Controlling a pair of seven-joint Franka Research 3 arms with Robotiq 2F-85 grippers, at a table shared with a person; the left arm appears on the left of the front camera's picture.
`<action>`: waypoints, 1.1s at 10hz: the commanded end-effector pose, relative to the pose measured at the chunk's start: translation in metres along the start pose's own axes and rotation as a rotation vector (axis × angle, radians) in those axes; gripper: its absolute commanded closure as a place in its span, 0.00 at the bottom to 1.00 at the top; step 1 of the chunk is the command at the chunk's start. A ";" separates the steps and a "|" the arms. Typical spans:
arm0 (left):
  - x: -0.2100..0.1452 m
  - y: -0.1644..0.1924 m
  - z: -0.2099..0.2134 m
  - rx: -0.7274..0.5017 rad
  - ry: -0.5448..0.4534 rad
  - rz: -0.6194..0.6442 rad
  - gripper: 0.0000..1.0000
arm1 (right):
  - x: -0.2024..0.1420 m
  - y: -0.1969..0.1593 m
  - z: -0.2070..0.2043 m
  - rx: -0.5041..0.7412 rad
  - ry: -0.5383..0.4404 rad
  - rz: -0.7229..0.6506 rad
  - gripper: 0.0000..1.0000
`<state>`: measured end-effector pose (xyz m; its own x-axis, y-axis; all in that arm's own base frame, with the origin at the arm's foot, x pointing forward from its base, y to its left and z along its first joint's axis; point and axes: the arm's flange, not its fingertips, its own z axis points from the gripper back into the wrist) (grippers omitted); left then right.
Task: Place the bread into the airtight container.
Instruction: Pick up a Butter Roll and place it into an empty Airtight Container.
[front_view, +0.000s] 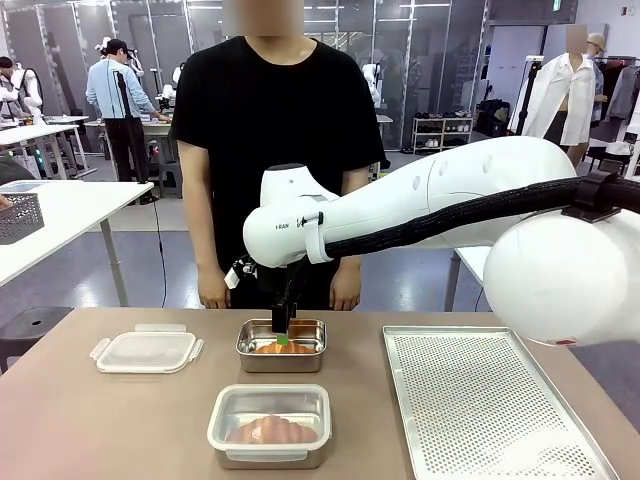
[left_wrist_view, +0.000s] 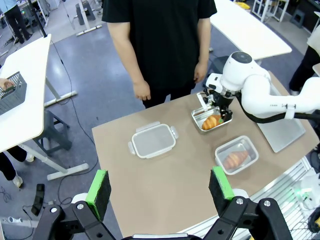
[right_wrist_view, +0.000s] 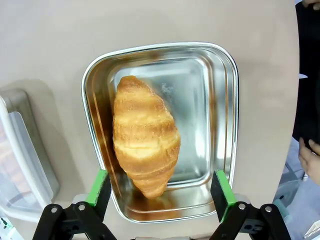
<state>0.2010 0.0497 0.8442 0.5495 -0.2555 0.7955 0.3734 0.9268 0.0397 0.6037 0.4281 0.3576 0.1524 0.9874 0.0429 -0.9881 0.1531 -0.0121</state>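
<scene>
The croissant (right_wrist_view: 145, 142) lies in the open steel container (right_wrist_view: 220, 125) at 12 o'clock on the counter (front_view: 100, 420). Right gripper (right_wrist_view: 161, 187) hovers above it, fingers apart; left gripper (left_wrist_view: 160, 190) fingers apart.

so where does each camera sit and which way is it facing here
Front: fixed on the robot's side, looking across the table at the person; right arm reaches in.
Left wrist: high above the table's near end; open left gripper at bottom.
Right wrist: straight down on the croissant in the open steel container; open right gripper.
All show that croissant.
</scene>
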 end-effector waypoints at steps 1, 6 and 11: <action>0.000 0.000 0.001 -0.003 -0.001 -0.003 0.00 | 0.000 0.000 0.000 0.000 -0.001 -0.002 0.00; 0.000 0.000 0.001 -0.003 -0.001 -0.003 0.00 | 0.000 0.000 0.000 0.000 -0.001 -0.002 0.00; 0.000 0.000 0.001 -0.003 -0.001 -0.003 0.00 | -0.021 -0.004 0.029 -0.013 0.000 -0.077 0.00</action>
<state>0.2010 0.0497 0.8442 0.5495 -0.2554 0.7955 0.3733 0.9268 0.0396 0.6068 0.4227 0.3644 0.1672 0.9849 0.0446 -0.9856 0.1682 -0.0189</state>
